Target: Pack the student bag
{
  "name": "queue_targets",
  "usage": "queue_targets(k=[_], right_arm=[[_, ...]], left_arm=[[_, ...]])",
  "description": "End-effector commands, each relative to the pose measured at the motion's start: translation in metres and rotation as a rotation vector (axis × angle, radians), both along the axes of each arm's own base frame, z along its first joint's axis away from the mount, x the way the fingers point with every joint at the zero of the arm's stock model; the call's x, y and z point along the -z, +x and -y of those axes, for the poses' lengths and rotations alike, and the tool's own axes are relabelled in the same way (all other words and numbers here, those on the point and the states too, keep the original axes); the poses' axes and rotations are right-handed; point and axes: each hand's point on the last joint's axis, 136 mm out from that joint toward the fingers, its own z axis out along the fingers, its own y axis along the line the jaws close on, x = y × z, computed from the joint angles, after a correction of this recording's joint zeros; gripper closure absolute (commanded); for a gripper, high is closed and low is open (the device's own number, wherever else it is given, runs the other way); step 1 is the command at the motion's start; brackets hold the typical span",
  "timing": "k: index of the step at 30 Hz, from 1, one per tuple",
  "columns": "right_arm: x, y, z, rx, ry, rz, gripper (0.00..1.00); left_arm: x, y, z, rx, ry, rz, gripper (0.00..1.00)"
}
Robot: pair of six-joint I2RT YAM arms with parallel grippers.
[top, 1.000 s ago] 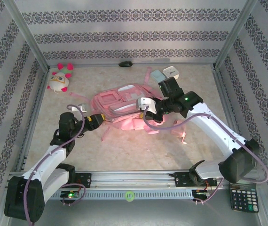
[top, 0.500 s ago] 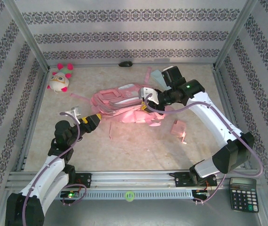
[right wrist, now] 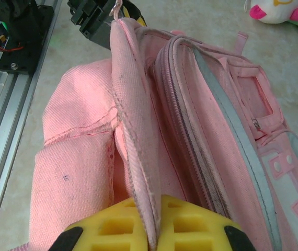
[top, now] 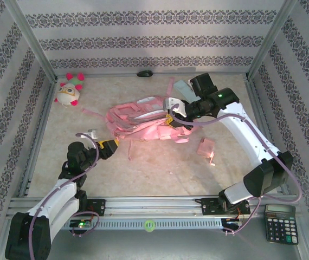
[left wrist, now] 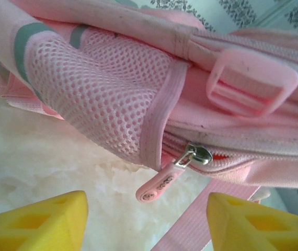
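Observation:
The pink student bag (top: 143,122) lies mid-table with its straps spread out. My right gripper (top: 171,115) is shut on a fabric edge of the bag (right wrist: 86,157) beside the main zipper, its yellow fingers (right wrist: 117,227) pinching the flap. My left gripper (top: 113,144) sits at the bag's near-left corner. In the left wrist view it (left wrist: 146,225) stands open, with the pink zipper pull (left wrist: 162,184) hanging just beyond the gap and nothing between the fingertips. A mesh side pocket (left wrist: 102,99) and a pink buckle (left wrist: 251,81) show above.
A white-and-pink plush toy (top: 69,89) sits at the back left. A small pink flat item (top: 205,147) lies right of the bag. A calculator (top: 280,223) rests off the front right corner. Patterned walls close in three sides.
My right gripper has pulled the bag's flap up and towards the back right. The left gripper shifted slightly along the bag's near-left corner.

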Motion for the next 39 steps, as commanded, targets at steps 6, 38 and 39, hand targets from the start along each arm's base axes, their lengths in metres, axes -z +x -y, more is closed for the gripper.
queue_targets(k=[6,38,39], right_arm=[[-0.037,-0.003,-0.01,-0.07,0.118,0.046,1.0],[-0.031,0.0,-0.009,-0.062,0.093,0.042,1.0],[-0.03,0.001,-0.009,-0.055,0.089,0.044,1.0]], left_arm=[[0.004,-0.003,0.017,0.135,0.151,0.112,0.37],[-0.013,0.009,0.047,0.306,0.2,0.318,0.83],[-0.012,0.008,0.048,0.307,0.201,0.31,0.86]])
